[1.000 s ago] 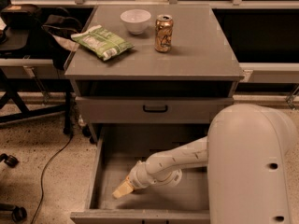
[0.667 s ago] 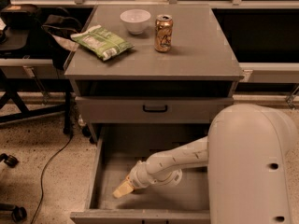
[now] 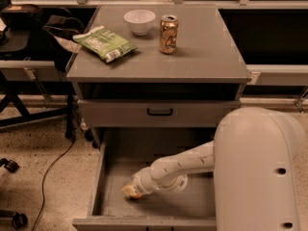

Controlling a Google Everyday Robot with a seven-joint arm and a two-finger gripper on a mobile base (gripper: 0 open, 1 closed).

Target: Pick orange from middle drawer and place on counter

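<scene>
The middle drawer [image 3: 159, 211] is pulled open below the cabinet, a deep grey box with a plain floor. My arm reaches down into it from the right. My gripper [image 3: 130, 191] is low over the drawer floor near its front left. A small orange-coloured patch [image 3: 137, 195] shows right at the gripper's tip, likely the orange, mostly hidden by the gripper. I cannot tell whether it is held. The counter [image 3: 207, 57] is the flat grey top of the cabinet.
On the counter stand a white bowl [image 3: 139, 21], a tan can [image 3: 168, 34] and a green chip bag [image 3: 105, 43]. A shut drawer front with a black handle [image 3: 160, 112] is above the open drawer. A chair's wheels [image 3: 10, 166] and a cable [image 3: 52, 170] are on the floor at left.
</scene>
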